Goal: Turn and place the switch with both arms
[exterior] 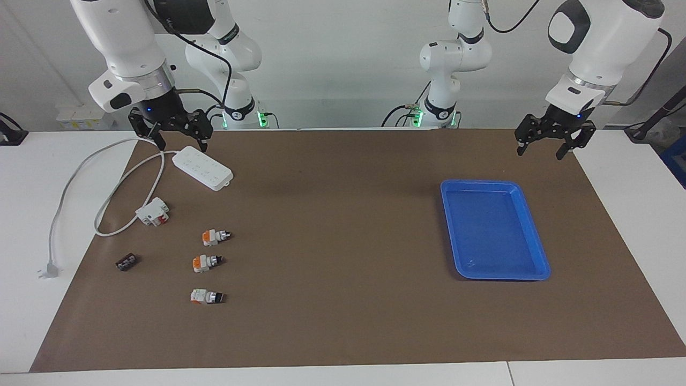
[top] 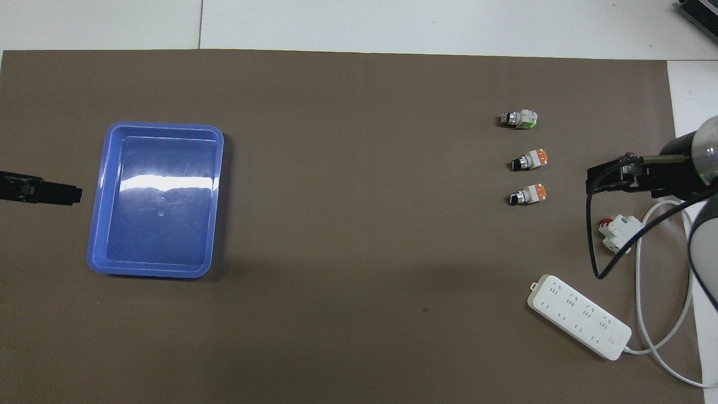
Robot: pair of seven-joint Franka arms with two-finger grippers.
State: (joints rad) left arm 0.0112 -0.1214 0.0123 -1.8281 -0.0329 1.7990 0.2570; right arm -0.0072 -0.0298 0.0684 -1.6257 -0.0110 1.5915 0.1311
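Both grippers hang open and empty, waiting: the right gripper over the mat near the switches, clear of the white plastic power strip, the left gripper over the brown mat's edge, at one o'clock from the blue rectangular plastic tray. The orange-and-white blocky plastic switch lies untouched at six o'clock from the strip, probably staged for the right arm's reach.

A white table carries a brown mat holding a blue tray and switches.
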